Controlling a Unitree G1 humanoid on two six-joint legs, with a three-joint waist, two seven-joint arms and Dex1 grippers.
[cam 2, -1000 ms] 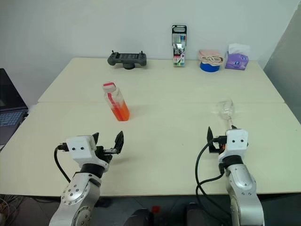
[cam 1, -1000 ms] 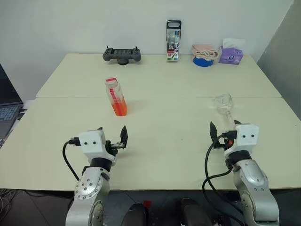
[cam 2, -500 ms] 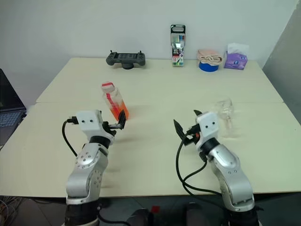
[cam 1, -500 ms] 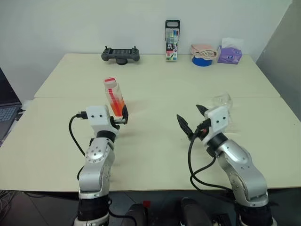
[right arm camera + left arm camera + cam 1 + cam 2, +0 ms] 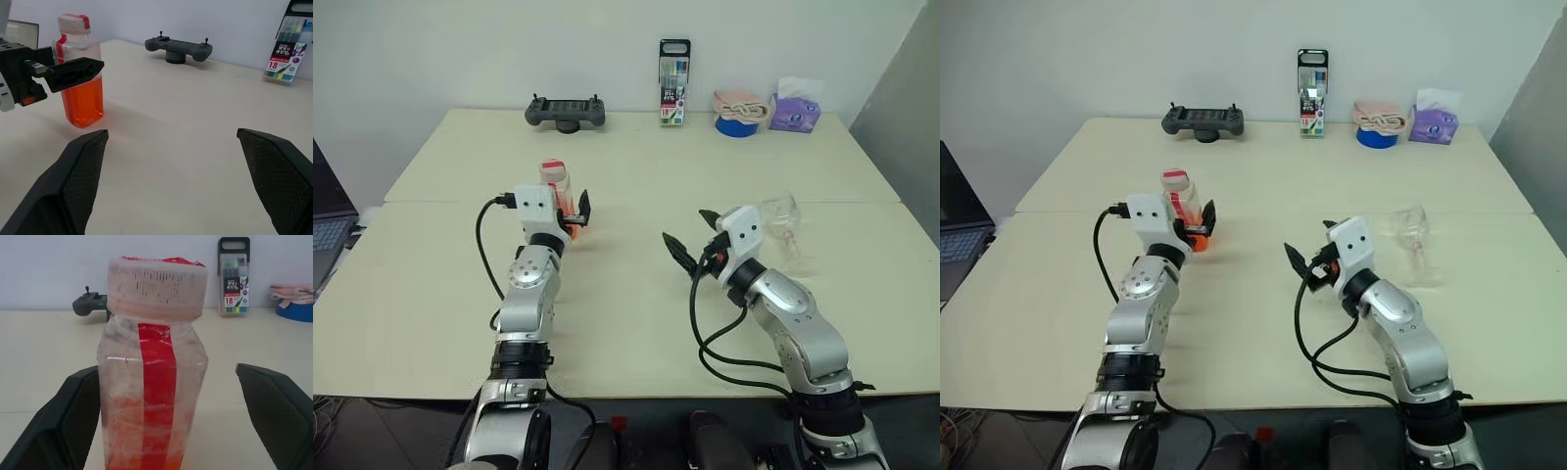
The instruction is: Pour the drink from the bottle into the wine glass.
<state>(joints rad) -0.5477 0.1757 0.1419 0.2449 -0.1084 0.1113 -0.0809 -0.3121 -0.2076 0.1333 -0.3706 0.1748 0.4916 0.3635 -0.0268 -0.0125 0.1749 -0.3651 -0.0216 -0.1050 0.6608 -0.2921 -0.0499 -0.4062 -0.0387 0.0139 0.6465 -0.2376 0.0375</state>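
Note:
The bottle point(image 5: 554, 179) stands left of the table's middle, its red-and-white cap on. The orange-red drink point(image 5: 83, 100) fills its lower half. My left gripper point(image 5: 566, 210) is open, with one black finger on each side of the bottle's body. In the left wrist view the bottle point(image 5: 154, 382) stands close against one finger point(image 5: 73, 416), with a gap to the other. The clear wine glass point(image 5: 781, 217) sits on the right half of the table. My right gripper point(image 5: 693, 235) is open and holds nothing. It is just left of the glass and points toward the bottle.
Along the table's far edge are a dark hand-held controller point(image 5: 566, 112), a pack of markers point(image 5: 674, 83), a blue bowl with a cloth point(image 5: 736, 112) and a purple tissue pack point(image 5: 793, 113). A laptop point(image 5: 327, 213) shows at the left edge.
My left gripper has reached forward from the near edge and now straddles the bottle. My right gripper has swung left, from beside the glass toward the table's middle. Both stayed open.

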